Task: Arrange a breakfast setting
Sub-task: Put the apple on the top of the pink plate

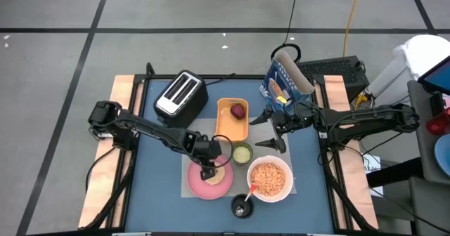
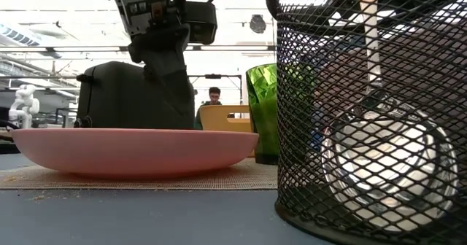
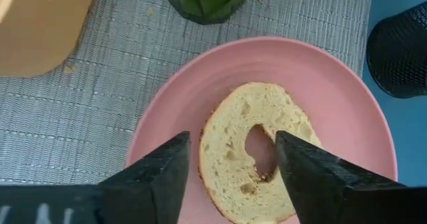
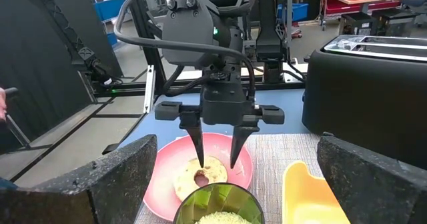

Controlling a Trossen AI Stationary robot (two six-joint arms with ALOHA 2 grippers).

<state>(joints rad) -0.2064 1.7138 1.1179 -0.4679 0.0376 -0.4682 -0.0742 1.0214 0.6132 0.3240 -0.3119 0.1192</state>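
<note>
The toast (image 3: 257, 144), a slice with a hole in it, lies flat on the pink plate (image 3: 333, 97), which rests on a grey woven mat (image 3: 80, 117). My left gripper (image 1: 211, 168) is open and points down right over the toast; its fingers (image 4: 200, 151) end just at the slice. My right gripper (image 1: 271, 132) is open and empty beside the orange tray (image 1: 229, 123), which holds the dark-red fruit (image 1: 239, 111). The green cup (image 1: 242, 152) and the white bowl (image 1: 270, 179) of cereal stand right of the plate. The blue cereal box (image 1: 283, 81) stands at the far right. My left gripper points down at a slant over the toast's middle (image 3: 233, 127), one finger at the slice's edge and one over its hole. I cannot tell whether the fingertips touch the slice. The toast lies flat on the plate.
A black mesh holder (image 1: 242, 206) with the red-handled spoon (image 2: 368, 26) stands at the near edge. The black-and-silver toaster (image 1: 181, 94) stands at the far left. A person (image 2: 214, 95) is behind the table.
</note>
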